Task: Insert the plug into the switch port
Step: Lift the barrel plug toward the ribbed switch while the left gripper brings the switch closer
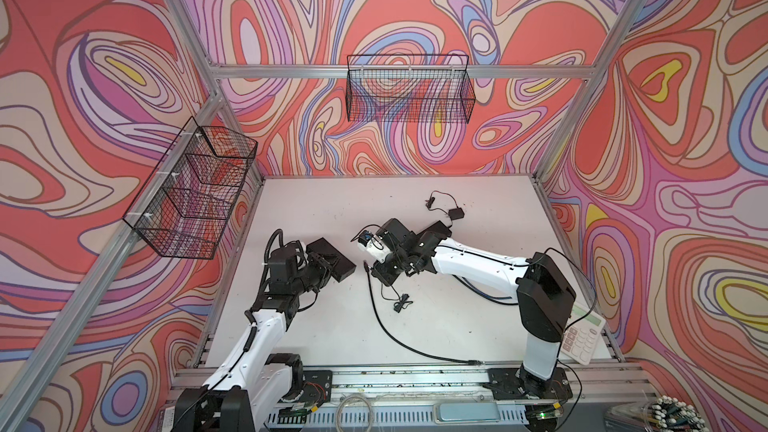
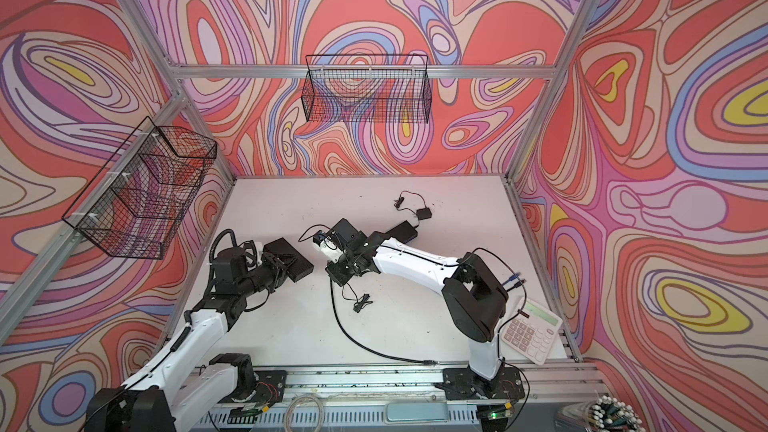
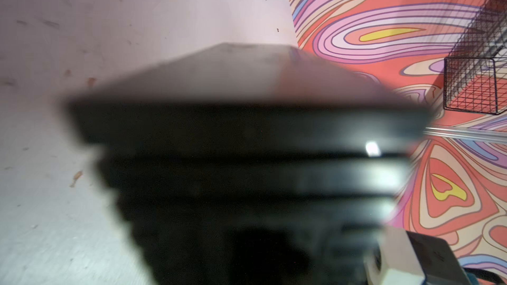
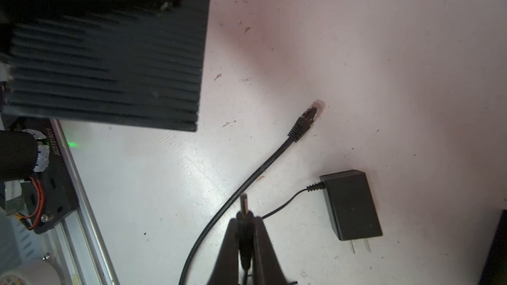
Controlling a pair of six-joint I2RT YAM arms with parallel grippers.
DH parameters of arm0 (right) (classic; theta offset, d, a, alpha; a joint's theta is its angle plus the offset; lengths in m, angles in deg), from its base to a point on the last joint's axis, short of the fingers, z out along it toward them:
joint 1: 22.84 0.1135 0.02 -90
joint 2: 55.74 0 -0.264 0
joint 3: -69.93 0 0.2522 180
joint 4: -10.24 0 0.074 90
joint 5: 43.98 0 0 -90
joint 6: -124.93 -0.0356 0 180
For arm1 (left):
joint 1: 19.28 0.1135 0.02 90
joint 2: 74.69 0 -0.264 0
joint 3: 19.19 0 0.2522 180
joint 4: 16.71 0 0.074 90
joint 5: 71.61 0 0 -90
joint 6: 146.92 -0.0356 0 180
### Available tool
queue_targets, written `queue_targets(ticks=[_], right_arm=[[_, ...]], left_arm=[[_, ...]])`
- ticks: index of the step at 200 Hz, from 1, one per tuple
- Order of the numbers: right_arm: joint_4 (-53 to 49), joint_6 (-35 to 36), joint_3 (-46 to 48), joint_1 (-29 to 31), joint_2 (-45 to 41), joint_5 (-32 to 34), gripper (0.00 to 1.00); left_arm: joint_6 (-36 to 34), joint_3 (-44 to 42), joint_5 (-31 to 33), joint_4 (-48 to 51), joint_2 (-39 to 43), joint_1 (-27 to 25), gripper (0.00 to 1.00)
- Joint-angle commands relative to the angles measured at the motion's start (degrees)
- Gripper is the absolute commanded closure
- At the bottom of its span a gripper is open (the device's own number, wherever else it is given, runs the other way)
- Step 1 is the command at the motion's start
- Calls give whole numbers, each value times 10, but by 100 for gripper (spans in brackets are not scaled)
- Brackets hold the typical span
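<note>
Right gripper [image 4: 245, 219] pinches the small round plug [image 4: 243, 211] tight between its fingers, the metal tip pointing out over the white table [image 4: 384, 50], near the black switch [image 4: 109, 50] but apart from it. Left gripper [image 1: 326, 268] appears clamped on the switch, holding it off the table, though its own wrist view is blurred.

In a top view the left arm [image 1: 266, 328], seven o'clock, and right arm [image 1: 478, 263], four o'clock, share white shells, black joint housings and thin black cables. The right claw [image 4: 246, 223] is matte black.
</note>
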Motion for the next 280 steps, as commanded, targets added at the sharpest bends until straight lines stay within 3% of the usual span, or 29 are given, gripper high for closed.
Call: queue_targets(ticks=[1,92,280], right_arm=[[20,-46,13,1,-19,-30,100],[47,-69,27,1,-32,-60,100],[49,-63,18,0,-18,-45,100]], left_arm=[[16,20,33,-88,-20,-21,77],[4,54,65,-150,-117,-91,77],[11,54,59,-148,-116,-101,77]])
